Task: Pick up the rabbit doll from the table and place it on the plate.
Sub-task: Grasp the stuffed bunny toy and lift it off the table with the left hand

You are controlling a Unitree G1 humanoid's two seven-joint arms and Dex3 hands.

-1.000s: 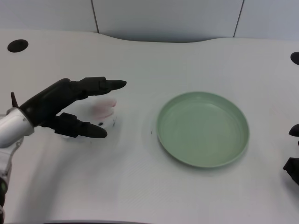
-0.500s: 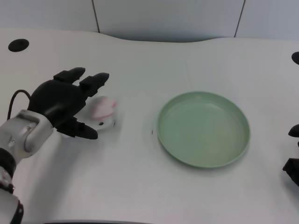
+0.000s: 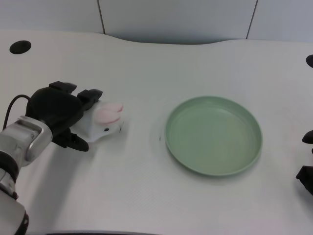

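Observation:
The rabbit doll, white with pink ears, lies on the white table left of the green plate. My left hand covers the doll's rear from the left. Its fingers are spread over the far side of the doll and the thumb is at its near side, but the hand does not grip it yet. The doll's head and ears stick out to the right, toward the plate. The doll still rests on the table. Nothing lies in the plate.
My right hand waits at the right edge of the picture. Two black holes sit in the table top at the far left and far right. A grey wall runs behind the table.
My left hand has turned palm-down, drawn back to the left and come down around the doll. The plate has not moved.

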